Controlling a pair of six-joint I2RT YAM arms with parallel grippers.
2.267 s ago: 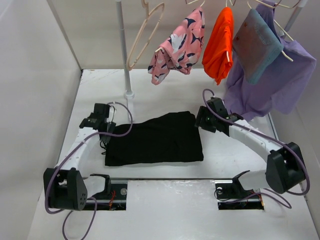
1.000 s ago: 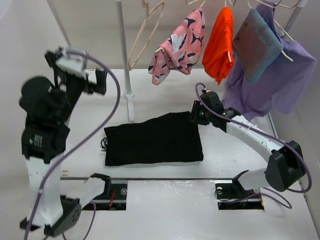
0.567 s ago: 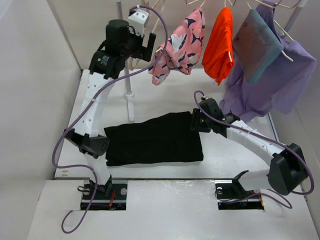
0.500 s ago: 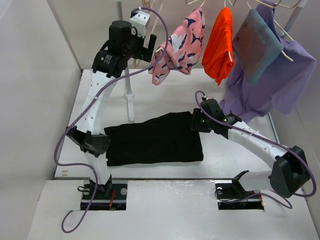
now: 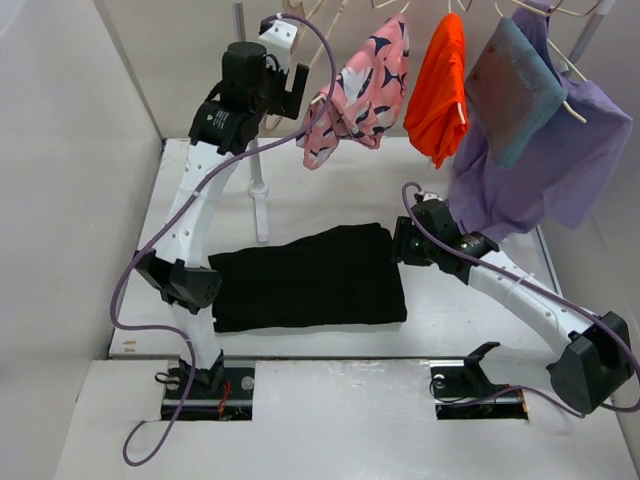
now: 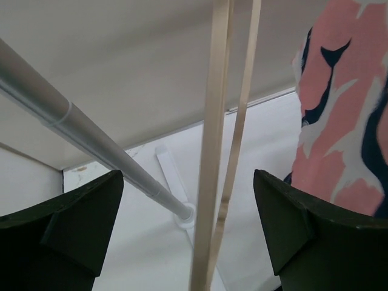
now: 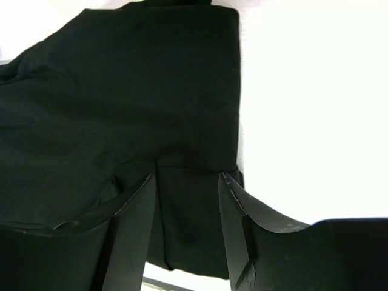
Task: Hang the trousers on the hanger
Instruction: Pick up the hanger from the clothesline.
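L gripper (image 6: 188, 179): jaws wide apart, gripping nothing. The hanger (image 6: 216, 145) runs btwn the fingers (image 6: 66, 230) in wrist view as two pale beige bars side by side, touching neither pad as far as visible. Gripper is raised high at back-left, close to the rack pole (image 6: 91, 136). The pink patterned garment (image 6: 345, 103) hangs just beside it. In top view the L arm is stretched up from its base, w/ the hanger mostly hidden behind the wrist.

R gripper (image 7: 187, 182): jaws part-spread, gap clear btwn them, no cloth pinched. It sits low at the trousers' (image 5: 310, 278) edge nearest the R arm, tips over black fabric near a fold. Can't tell if the tips touch the cloth. Trousers lie flat and folded on the table (image 5: 330, 180), mid-front, well apart from the hanger.

Further out on the rail: orange garment (image 5: 440, 85) next to the pink one, then purple garment (image 5: 565, 165) at the far end.
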